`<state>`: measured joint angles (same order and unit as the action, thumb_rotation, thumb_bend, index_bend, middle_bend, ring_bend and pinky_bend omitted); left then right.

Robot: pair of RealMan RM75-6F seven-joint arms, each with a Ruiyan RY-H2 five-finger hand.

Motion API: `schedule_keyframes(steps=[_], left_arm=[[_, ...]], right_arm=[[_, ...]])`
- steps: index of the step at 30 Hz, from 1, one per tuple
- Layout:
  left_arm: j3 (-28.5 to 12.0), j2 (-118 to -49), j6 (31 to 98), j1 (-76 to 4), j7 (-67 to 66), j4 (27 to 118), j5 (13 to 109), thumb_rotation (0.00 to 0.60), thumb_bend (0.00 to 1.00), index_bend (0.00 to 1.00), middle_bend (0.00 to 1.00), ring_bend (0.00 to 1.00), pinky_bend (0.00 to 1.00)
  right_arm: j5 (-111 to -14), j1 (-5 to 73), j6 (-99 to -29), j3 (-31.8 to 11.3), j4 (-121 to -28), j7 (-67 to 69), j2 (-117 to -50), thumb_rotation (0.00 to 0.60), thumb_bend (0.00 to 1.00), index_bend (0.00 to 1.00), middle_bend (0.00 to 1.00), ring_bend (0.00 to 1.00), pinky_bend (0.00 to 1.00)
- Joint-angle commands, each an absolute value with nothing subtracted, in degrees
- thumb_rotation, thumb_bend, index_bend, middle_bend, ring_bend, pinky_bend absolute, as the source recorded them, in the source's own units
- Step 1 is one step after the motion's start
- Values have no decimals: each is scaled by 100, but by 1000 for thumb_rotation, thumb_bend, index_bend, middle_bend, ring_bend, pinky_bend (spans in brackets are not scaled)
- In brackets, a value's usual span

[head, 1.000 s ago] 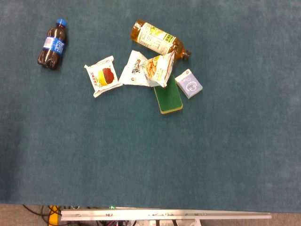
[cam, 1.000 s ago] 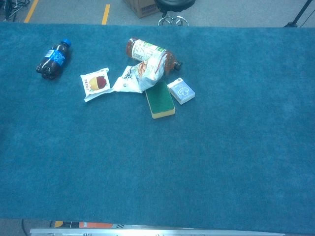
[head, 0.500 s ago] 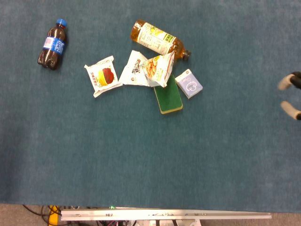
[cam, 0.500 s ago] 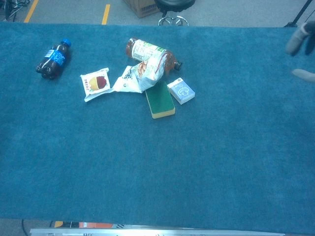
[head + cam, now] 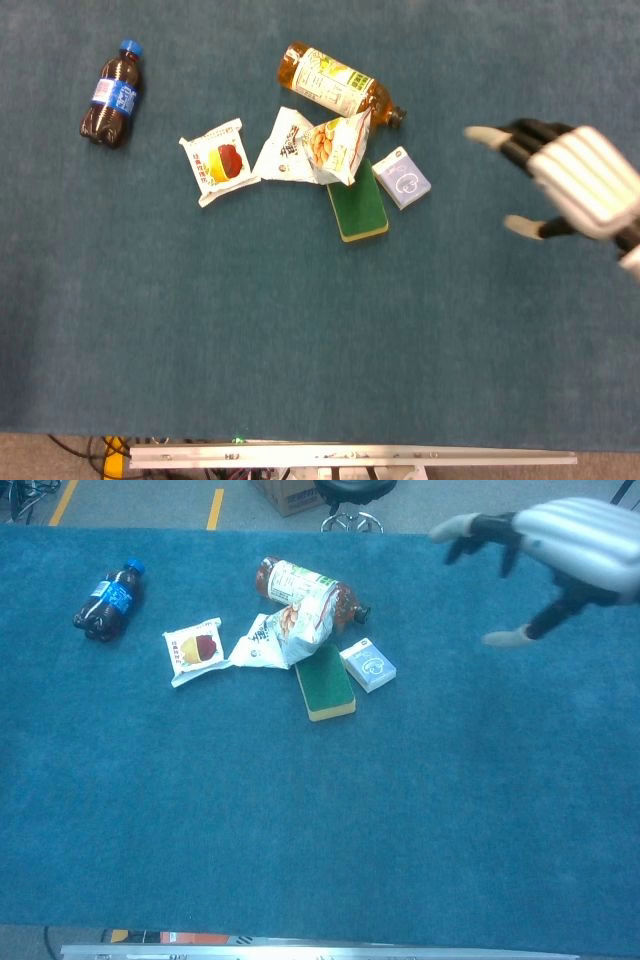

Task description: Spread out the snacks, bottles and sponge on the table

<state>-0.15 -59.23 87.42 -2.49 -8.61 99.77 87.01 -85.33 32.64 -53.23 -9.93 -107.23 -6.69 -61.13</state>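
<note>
My right hand (image 5: 570, 180) hovers empty with fingers spread, well right of the clump where the tea bottle (image 5: 335, 85), two snack bags (image 5: 312, 148), sponge (image 5: 358, 205) and small box (image 5: 402, 177) crowd together, the cola bottle (image 5: 111, 94) lying far left on the bench (image 5: 300, 340).

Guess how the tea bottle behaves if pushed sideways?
The tea bottle lies on its side, so it would probably roll. It looks nearly full, so likely heavy. The snack bag seems to lean against it and may shift too.
</note>
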Motion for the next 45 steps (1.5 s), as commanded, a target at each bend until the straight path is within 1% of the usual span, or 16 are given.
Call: schedule_keyframes(steps=[1, 7, 13, 20, 25, 28, 34, 38, 40, 42, 44, 45], left_arm=[[-2, -5909, 8778, -210, -834, 9979, 8697, 600, 469, 240, 280, 232, 176], [23, -5871, 8837, -133, -754, 9969, 8691, 600, 469, 240, 279, 232, 176], [26, -5871, 8890, -72, -641, 9925, 8681, 600, 469, 240, 278, 232, 176], [46, -5830, 8934, -4, -536, 9891, 8680, 600, 469, 240, 277, 232, 176], [50, -5802, 8963, 45, -434, 9842, 8663, 600, 469, 240, 277, 231, 176], [53, -5791, 8955, 66, -383, 9818, 8638, 600, 469, 240, 277, 232, 176], [38, -5791, 8948, 90, -311, 9765, 8598, 600, 469, 240, 277, 232, 176], [20, -5795, 8922, 79, -296, 9745, 8589, 600, 469, 240, 277, 232, 176], [14, -5802, 8908, 71, -293, 9739, 8594, 600, 469, 240, 277, 232, 176], [10, -5804, 8896, 67, -290, 9737, 8590, 600, 469, 240, 277, 232, 176], [0, -5806, 8893, 69, -280, 9729, 8577, 600, 469, 240, 277, 232, 176], [-3, -5807, 8888, 68, -270, 9721, 8571, 600, 469, 240, 277, 232, 176]], right_arm=[[-8112, 3697, -4932, -1192, -10610, -1134, -6508, 600, 121, 102, 243, 191, 363], [-7328, 4388, -4446, -1367, -10241, -1895, -7184, 600, 120, 102, 242, 190, 363], [-6647, 4975, -4367, -1431, -9633, -2736, -7879, 600, 121, 102, 242, 190, 354], [-5952, 5566, -4266, -1397, -8957, -3301, -8586, 600, 121, 102, 243, 190, 354], [-5653, 5928, -4293, -1359, -8494, -3596, -9068, 600, 121, 102, 242, 189, 354], [-5484, 6107, -4287, -1329, -8273, -3748, -9266, 600, 122, 102, 243, 189, 354], [-5024, 6380, -4186, -1195, -7957, -4046, -9448, 600, 122, 102, 243, 189, 353], [-4688, 6532, -4157, -1082, -7745, -4205, -9597, 600, 124, 110, 261, 189, 353], [-4566, 6592, -4240, -1039, -7615, -4298, -9708, 600, 126, 150, 288, 194, 353], [-4462, 6635, -4294, -1009, -7514, -4361, -9799, 600, 129, 239, 321, 215, 359], [-4315, 6689, -4350, -992, -7380, -4440, -9900, 600, 146, 378, 369, 262, 414], [-4271, 6714, -4378, -982, -7323, -4482, -9940, 600, 171, 455, 396, 296, 463]])
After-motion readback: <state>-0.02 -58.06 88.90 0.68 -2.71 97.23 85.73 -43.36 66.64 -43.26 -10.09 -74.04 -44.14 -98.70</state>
